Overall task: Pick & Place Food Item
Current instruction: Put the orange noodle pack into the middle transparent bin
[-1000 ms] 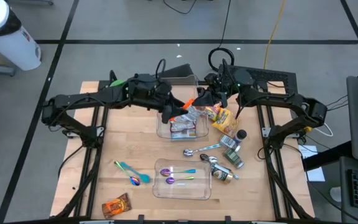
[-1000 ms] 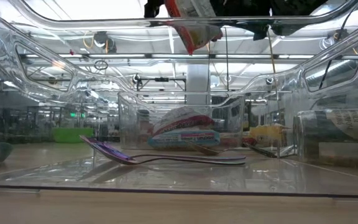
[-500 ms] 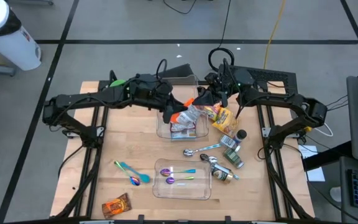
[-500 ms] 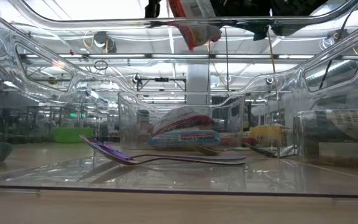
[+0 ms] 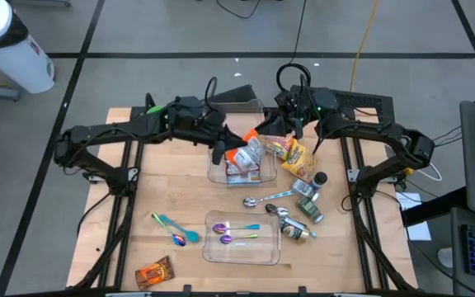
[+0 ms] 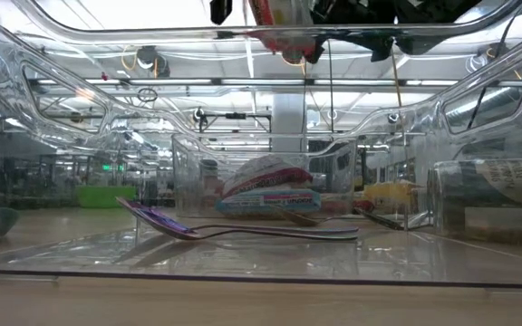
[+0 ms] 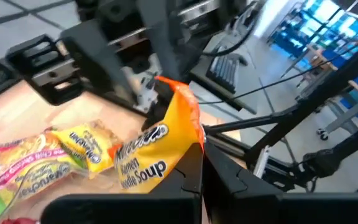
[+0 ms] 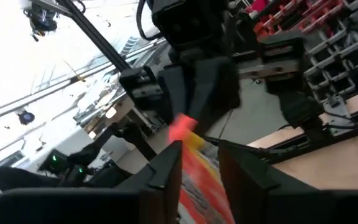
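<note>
The orange and yellow noodle packet (image 7: 160, 149) sitting between the left fingers (image 7: 194, 180) is showing the words "Ramen Noodle Soup". A bigger word above those is showing too, bent but still readable as "Maruchan".

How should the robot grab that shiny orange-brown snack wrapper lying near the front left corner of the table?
Probably from straight above, pinching the shiny orange-brown snack wrapper across its short width near the middle. It lies flat and slanted on the wooden table, with nothing touching it, so the fingers should turn to match that slant.
</note>
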Controlling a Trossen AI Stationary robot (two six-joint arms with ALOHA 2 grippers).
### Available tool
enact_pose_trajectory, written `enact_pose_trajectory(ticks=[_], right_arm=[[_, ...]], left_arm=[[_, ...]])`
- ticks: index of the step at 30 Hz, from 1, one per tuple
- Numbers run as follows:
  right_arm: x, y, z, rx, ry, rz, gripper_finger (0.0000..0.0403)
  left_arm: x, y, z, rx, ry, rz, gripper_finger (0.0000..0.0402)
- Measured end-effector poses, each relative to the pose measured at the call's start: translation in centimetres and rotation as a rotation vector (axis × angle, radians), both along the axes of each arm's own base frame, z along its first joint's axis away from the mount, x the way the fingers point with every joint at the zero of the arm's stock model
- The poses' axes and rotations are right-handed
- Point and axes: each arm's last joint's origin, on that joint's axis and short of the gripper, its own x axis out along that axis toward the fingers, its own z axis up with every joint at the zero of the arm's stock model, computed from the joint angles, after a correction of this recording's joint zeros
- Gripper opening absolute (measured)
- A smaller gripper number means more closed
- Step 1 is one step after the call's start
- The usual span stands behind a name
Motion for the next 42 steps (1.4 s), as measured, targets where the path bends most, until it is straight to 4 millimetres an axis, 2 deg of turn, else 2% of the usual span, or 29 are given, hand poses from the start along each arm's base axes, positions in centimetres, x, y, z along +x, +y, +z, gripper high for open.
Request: enact_pose_trajectory(ticks=[7, 11, 14, 19, 26, 35, 42], right_arm=[[-0.3, -0.4, -0.6, -0.062, -0.045, -0.077, 0.0156], [-0.8, 0.1, -0.6, -0.073, -0.178, -0.145, 0.0165], [-1.5, 0.4, -0.7, -0.044, -0.25, -0.167, 0.0166], [-1.9, 0.5, -1.6, -0.008, -0.255, -0.183, 0.016], [-1.2, 1.9, -1.9, -0.006, -0.287, -0.221, 0.0155], [-0.6, 4.2, -1.3, -0.02, -0.385, -0.205, 0.0155], [-0.5, 4.5, -1.2, -0.005, -0.402, -0.222, 0.0155]], left_arm=[[-1.8, 0.1, 2.9, 0.031, -0.175, -0.026, 0.0002], [-2.6, 0.2, 3.7, 0.042, -0.215, -0.021, 0.0002], [-3.1, 0.1, 4.1, 0.056, -0.233, -0.022, 0.0001], [-3.4, 0.0, 4.9, 0.071, -0.299, -0.057, 0.0001], [-3.4, -0.1, 5.4, 0.093, -0.357, -0.079, 0.0001], [-3.5, -0.1, 5.9, 0.127, -0.413, -0.091, 0.0001], [-3.6, -0.2, 6.6, 0.152, -0.489, -0.096, 0.0]])
